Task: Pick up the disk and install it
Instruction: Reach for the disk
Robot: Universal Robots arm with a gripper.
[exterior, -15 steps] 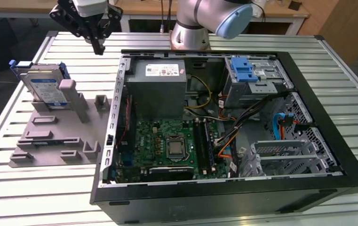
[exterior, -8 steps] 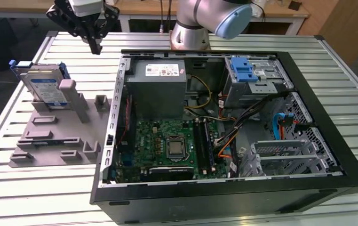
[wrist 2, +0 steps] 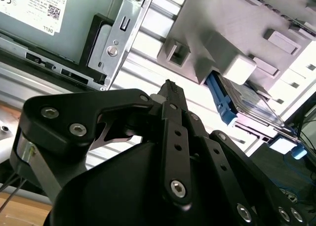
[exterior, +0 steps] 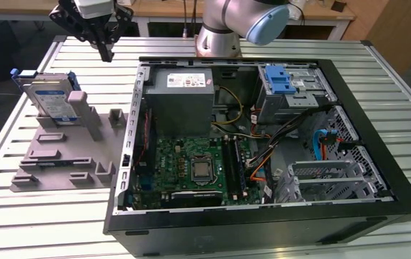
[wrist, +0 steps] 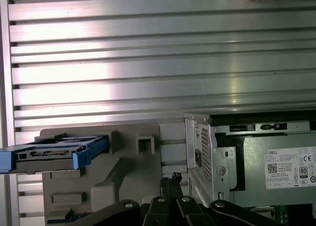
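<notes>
Standing upright in grey holder [exterior: 61, 157], disk [exterior: 50, 100] partly hidden; gripper [exterior: 106, 55] apart.

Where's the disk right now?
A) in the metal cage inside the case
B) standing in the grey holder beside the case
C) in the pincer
B: the disk stands on edge in the grey holder, outside the computer case, apart from the pincer.

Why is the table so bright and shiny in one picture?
In the first wrist view, light bounces off the ribbed metal table as a white glare band; in the exterior view the table looks unevenly lit, glaring white on the left and duller grey on the right; in the second wrist view the black end effector looks dark against the bright slats.
</notes>
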